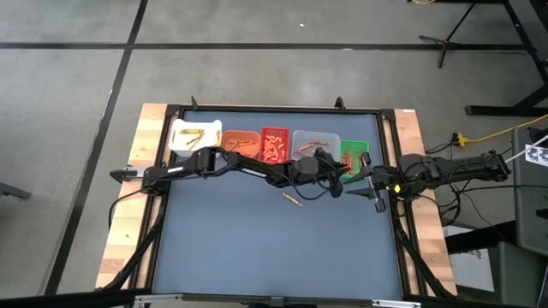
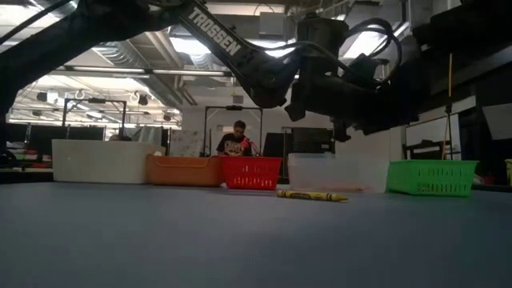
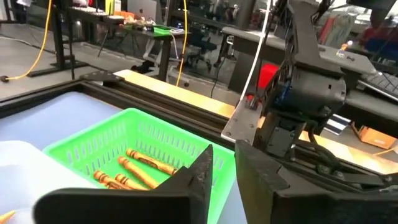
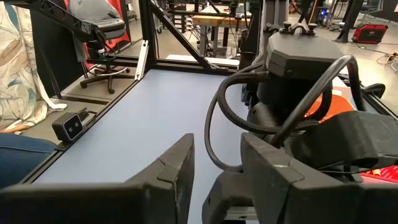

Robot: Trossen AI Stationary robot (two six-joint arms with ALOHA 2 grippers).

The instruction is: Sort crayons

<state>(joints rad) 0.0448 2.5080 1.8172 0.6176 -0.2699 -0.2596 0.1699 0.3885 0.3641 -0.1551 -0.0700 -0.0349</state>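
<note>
Left gripper, slightly parted and empty, hovers above green bin.

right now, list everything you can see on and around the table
white bin: 1, white, far-left end of the row, a few yellowish crayons inside
orange bin: 1, orange, next in the row
red bin: 1, red, middle of the row, reddish crayons inside
clear bin: 1, clear, right of the red one, a few crayons inside
green bin: 1, green, right end of the row, orange crayons inside
loose crayon: 1, yellowish, on the mat in front of the bins
table: 1, grey-blue mat, wooden edges
person: 1, in the room behind the bins
left pincer: 1, dark, open, empty, beside the green bin
right pincer: 1, dark, open, at the table's right edge
</note>
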